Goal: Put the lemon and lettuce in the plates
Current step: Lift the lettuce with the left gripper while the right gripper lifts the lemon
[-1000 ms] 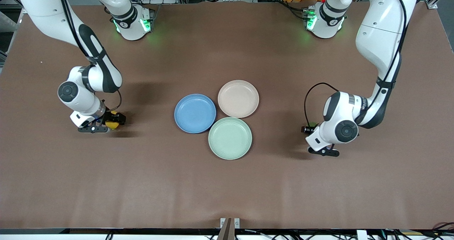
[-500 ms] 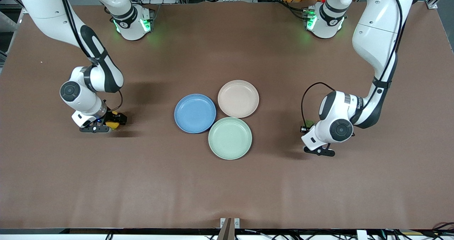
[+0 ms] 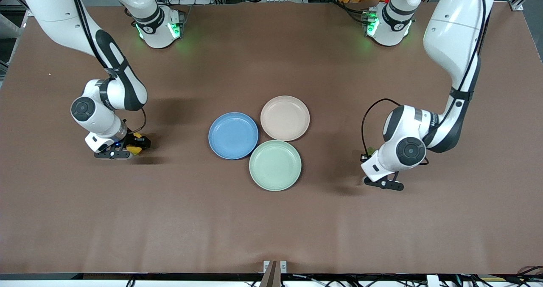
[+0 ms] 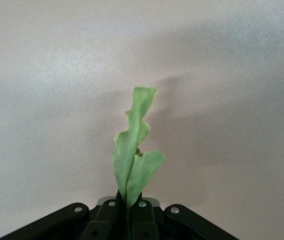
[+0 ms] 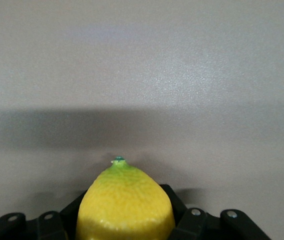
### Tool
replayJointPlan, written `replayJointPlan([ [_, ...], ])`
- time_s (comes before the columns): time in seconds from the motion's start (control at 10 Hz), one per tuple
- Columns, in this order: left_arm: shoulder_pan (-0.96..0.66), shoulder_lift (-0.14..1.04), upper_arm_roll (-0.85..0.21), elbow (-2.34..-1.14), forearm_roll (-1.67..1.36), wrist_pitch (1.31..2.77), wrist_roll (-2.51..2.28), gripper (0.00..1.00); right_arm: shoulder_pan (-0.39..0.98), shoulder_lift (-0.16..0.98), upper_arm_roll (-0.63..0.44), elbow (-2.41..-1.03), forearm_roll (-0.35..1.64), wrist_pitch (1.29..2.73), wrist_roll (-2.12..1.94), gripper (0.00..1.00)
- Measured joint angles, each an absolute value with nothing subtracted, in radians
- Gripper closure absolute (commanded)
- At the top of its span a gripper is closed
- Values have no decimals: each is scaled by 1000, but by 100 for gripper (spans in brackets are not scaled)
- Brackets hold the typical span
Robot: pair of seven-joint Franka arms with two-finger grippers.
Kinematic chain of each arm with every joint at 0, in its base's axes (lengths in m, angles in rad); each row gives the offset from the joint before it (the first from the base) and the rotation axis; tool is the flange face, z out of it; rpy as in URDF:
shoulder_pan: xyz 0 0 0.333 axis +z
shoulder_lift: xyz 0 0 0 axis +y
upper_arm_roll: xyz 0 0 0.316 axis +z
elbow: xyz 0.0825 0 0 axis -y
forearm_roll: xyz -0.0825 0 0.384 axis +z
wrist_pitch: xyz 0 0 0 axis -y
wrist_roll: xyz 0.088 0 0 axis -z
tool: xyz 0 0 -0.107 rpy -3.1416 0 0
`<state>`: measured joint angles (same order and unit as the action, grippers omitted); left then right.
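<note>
The yellow lemon [image 3: 135, 150] sits low at the table toward the right arm's end, and my right gripper [image 3: 134, 146] is shut on it. In the right wrist view the lemon [image 5: 125, 202] fills the space between the black fingers of the right gripper [image 5: 126, 212]. My left gripper [image 3: 366, 154] is low toward the left arm's end, shut on the lettuce [image 3: 370, 149]. The green leaf [image 4: 134, 150] sticks out from the pinched left gripper [image 4: 129, 201]. The blue plate [image 3: 233, 135] and the beige-pink plate [image 3: 285, 118] lie empty mid-table.
A mint-green plate [image 3: 275, 165] lies empty, touching the other two and nearest the front camera. Bare brown table stretches between each gripper and the plates. The arm bases stand along the table's back edge.
The right gripper's fingers have closed onto the lemon. The left gripper has shut on the lettuce, and its wrist has shifted slightly toward the plates.
</note>
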<state>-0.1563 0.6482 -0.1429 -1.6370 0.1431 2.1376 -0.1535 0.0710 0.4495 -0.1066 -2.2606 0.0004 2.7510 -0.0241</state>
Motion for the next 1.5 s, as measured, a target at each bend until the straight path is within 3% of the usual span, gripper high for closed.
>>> replayJointPlan([
  [0.4,-157,601,-179,-1638,143,2122,-208,100,73,450,-101,-2255,0,2742,-24,64],
  [0.8,-159,597,-249,-1638,143,2119,-339,100,84,447,-92,-2139,0,2531,-24,65],
  [1.5,-169,592,-376,-1636,143,2119,-617,100,98,441,-30,-2000,36,2314,-7,64],
])
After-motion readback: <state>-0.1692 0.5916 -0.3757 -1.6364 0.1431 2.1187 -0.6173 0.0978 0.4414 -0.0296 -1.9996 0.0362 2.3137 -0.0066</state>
